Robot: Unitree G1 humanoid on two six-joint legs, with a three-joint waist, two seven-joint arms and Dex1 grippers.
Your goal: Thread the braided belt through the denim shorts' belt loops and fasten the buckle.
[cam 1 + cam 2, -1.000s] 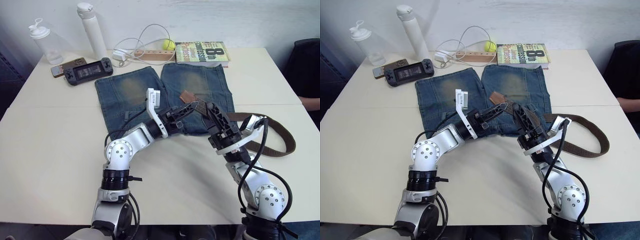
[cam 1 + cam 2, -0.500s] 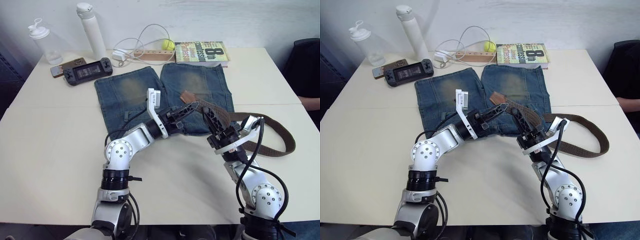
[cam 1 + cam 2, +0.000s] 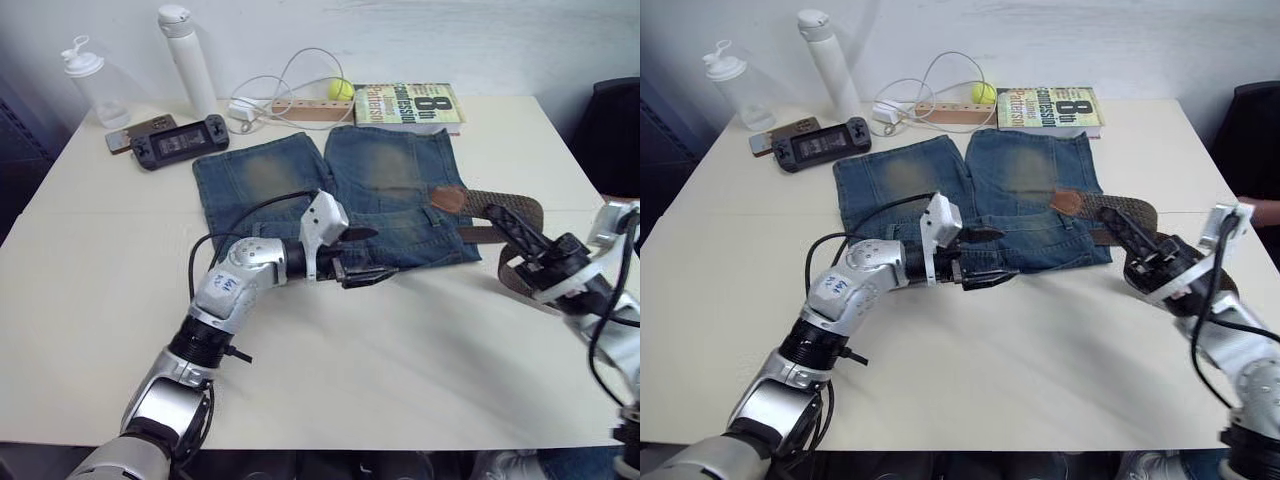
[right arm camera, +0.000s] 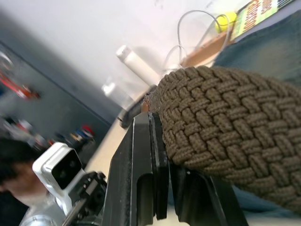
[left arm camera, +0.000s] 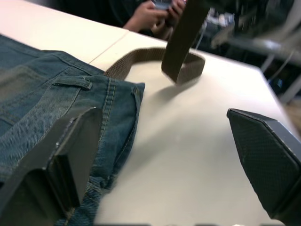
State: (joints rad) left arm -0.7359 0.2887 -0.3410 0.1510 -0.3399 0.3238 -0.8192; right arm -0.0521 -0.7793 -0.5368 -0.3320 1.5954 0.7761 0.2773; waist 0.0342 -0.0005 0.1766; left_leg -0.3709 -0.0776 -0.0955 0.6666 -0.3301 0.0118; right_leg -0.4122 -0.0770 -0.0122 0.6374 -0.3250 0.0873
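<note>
I'm holding the belt (image 3: pixel 497 205) clenched in my right gripper (image 3: pixel 512 228), lifted off the table (image 3: pixel 400 340) at the shorts' (image 3: pixel 330 195) right edge, tan tip above the denim. My left gripper (image 3: pixel 362 255) is hovering with fingers spread over the waistband.

right gripper (image 3: pixel 512 232): swung out right off the shorts (image 3: pixel 330 195), carrying the belt (image 3: pixel 480 205) | tan tip (image 3: pixel 447 198): now at shorts' right edge | left gripper (image 3: pixel 362 255): drawn back to the waistband, fingers spread

Cream table (image 3: pixel 90 300) against a white wall (image 3: pixel 500 40) — black chair (image 3: pixel 612 135) at the right edge.
</note>
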